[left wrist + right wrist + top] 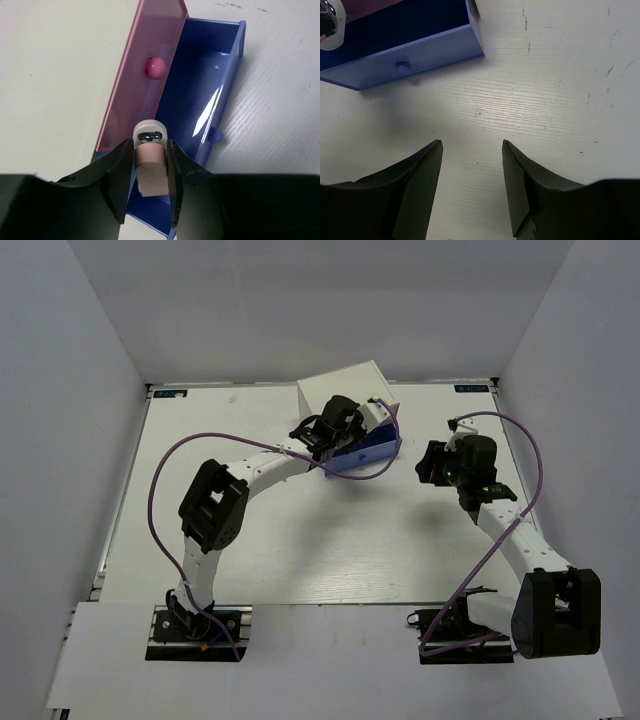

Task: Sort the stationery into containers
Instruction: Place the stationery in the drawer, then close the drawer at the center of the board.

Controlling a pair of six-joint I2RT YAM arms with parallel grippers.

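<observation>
- Two blue labels (170,393) are seen at the far corners of the surface (250,560); their writing is too small to be read.
- The left claw (149,150) is clamped on a pinkish-beige and white stapler, which is pressed on both sides by the fingers.
- A round white piece (149,132) with a metal part is seen at the stapler's far end.
- The stapler is held over one end of the open periwinkle drawer (200,95), just beside the pink drawer front (145,60) and its pink knob (155,67).
- The right claw (471,150) is spread wide apart over the surface, with nothing gripped, near the periwinkle drawer's front.
- The stapler is shown by the left wrist view and partly by the right wrist view; from above it is hidden by the left claw, and the white box (345,388) is seen there.
</observation>
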